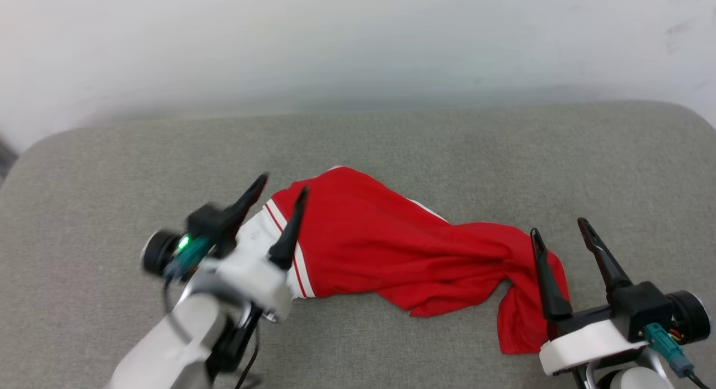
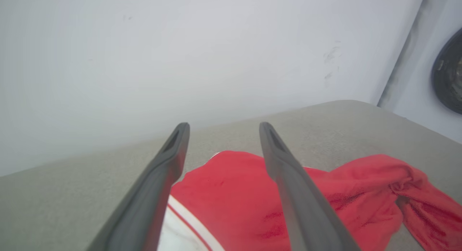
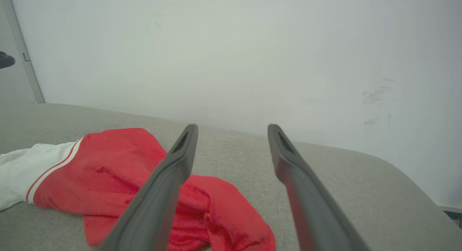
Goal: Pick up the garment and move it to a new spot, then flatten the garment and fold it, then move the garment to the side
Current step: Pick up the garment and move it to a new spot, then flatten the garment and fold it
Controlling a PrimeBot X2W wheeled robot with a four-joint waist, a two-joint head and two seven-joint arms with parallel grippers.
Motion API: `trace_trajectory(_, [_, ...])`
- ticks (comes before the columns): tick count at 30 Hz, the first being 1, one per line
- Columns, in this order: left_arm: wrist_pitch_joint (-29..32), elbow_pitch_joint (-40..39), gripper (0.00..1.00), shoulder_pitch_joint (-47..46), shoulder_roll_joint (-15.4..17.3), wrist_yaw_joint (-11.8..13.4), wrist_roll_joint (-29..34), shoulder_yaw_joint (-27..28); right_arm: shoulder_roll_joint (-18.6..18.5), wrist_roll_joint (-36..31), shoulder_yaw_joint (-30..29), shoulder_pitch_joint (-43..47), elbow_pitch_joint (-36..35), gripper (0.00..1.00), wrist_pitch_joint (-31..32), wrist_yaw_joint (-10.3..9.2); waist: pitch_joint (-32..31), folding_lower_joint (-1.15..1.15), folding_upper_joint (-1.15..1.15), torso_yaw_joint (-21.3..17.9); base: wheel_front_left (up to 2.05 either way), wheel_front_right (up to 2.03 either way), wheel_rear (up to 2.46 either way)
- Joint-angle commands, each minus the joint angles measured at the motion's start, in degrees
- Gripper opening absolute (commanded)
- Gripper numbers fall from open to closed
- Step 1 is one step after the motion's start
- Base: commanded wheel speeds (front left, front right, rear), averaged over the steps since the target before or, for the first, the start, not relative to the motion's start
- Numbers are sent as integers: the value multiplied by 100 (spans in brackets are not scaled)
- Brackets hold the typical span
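The left gripper [image 1: 282, 186] sits nearest, blurred in the head view. Its two fingers [image 2: 288, 178] are spread apart and hold nothing. The white sleeve [image 1: 253, 232] and striped seam of the garment [image 1: 380, 238] lie under and between them.

The right gripper [image 1: 558, 226] is likewise spread and empty. The red hem end of the cloth is bunched just under its left finger, and bare grey cushion [image 1: 112, 170] lies beyond its right finger. The garment lies crumpled in a twisted rope across the cushion, from one pair of fingers to the other.

It looks light, thin and limp, so it should sag and slide out of shape when lifted, and it won't break. A pinch on a thick fold would likely hold best: the seam by the sleeve for the left, the gathered hem for the right. The left fingertips do not touch the cloth; they are well above it.
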Motion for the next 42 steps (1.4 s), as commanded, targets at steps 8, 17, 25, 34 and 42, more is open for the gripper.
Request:
trace_trajectory(8, [-14, -1844, 100, 2195, 261, 392, 807, 1397, 7, 178, 34, 292, -43, 100, -11, -4, -307, 0, 0, 83, 0, 0, 0])
trace_trajectory(17, [-14, -2581, 100, 3264, -487, 259, 1430, 2333, 7, 288, 68, 410, -30, 100, -12, -4, -336, 0, 0, 90, 0, 0, 0])
trace_trajectory(25, [-15, -2439, 100, 3301, -810, -243, 1893, 2662, 7, 224, 105, 335, 20, 100, 138, -4, -274, 0, 0, 122, 0, 0, 0])
trace_trajectory(34, [-15, -2275, 100, 3131, -1194, -671, 2247, 2903, -1372, 1467, 1044, -566, -265, 100, 3833, -4, 122, 0, 0, 365, 0, 0, 0])
trace_trajectory(42, [-15, -2135, 100, 2934, -1483, -960, 2438, 3004, -2372, 2444, 1457, -1420, -151, 100, 6307, -3, 459, 0, 0, 771, 0, 0, 0])
